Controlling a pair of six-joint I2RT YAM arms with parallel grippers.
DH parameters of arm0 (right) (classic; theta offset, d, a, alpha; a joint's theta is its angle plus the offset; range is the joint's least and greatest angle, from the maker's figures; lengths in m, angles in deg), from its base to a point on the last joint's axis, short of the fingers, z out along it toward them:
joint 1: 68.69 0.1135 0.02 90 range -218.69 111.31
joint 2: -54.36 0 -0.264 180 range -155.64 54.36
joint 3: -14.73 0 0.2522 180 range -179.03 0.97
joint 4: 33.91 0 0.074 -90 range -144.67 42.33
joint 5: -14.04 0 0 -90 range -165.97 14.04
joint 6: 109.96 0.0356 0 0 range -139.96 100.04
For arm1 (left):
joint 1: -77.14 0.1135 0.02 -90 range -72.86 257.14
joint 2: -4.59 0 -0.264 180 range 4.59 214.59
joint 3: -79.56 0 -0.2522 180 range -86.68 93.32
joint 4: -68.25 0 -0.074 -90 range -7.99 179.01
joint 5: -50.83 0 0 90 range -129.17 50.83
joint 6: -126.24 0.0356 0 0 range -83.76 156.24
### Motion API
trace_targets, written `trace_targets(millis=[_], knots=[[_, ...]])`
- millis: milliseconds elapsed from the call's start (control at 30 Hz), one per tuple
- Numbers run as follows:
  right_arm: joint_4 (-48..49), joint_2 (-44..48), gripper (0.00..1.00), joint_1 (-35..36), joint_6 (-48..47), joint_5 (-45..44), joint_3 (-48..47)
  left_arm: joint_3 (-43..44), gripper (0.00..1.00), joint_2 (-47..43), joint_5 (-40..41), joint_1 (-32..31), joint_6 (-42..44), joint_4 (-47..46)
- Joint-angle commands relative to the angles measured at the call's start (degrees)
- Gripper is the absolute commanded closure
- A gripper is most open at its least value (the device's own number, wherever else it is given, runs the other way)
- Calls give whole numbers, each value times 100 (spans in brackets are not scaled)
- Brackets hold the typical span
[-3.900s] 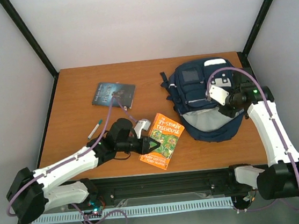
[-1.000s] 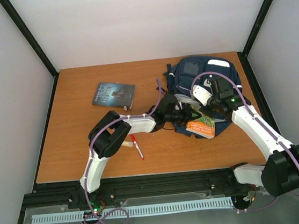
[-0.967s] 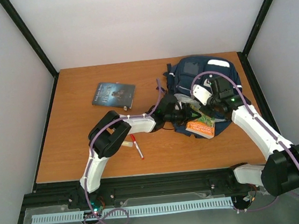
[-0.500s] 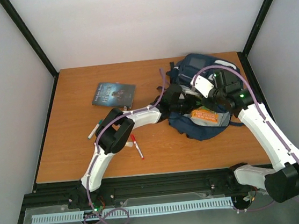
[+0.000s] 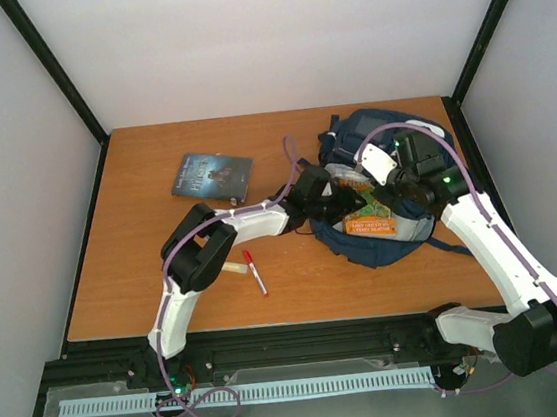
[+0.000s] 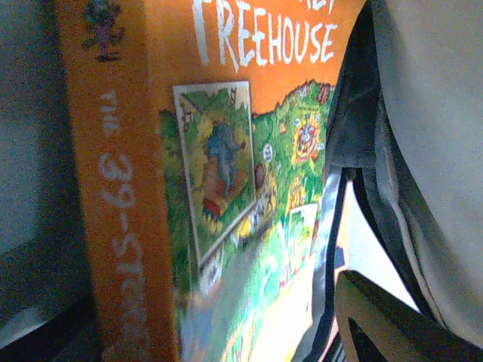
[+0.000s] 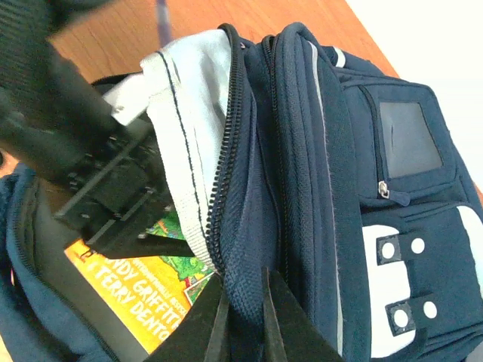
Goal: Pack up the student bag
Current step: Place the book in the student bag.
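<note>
Navy blue student bag [image 7: 302, 136] with thin white stripes, white patches, dark zips and light grey lining. Orange paperback [image 6: 226, 188], white lettering, green and yellow cartoon cover. Dark blue-grey book [image 5: 211, 174]. Red-and-white pen [image 5: 255, 273]. Orange-brown wood-grain table [image 5: 133, 255]. White robot arms [image 5: 255, 221], black joints, purple cables [image 5: 288, 153].

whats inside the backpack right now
An orange Treehouse book lies in the open main compartment of the student bag, with the left hand reaching in beside it. Anything under the book or deeper in is covered.
</note>
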Motion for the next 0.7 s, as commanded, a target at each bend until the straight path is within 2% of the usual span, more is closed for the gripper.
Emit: trace_targets(millis=[0,133,300,367,500,567,667], knots=[[600,127,97,64,313,-163,137,-585,28,-837,398,39,-40,-60],[674,150,97,64,545,-47,278,-902,25,-1097,472,-6,36,-53],[803,217,97,60,796,99,454,-958,32,-986,523,-92,35,-146],[841,235,97,61,850,151,511,-882,40,-873,587,-97,73,-246],[839,292,97,58,770,189,583,-550,66,-702,1169,-156,527,-108],[804,323,97,60,647,182,559,-302,77,-523,1146,-176,878,-286],[694,355,97,64,463,242,498,16,83,-204,889,-176,1264,-756]])
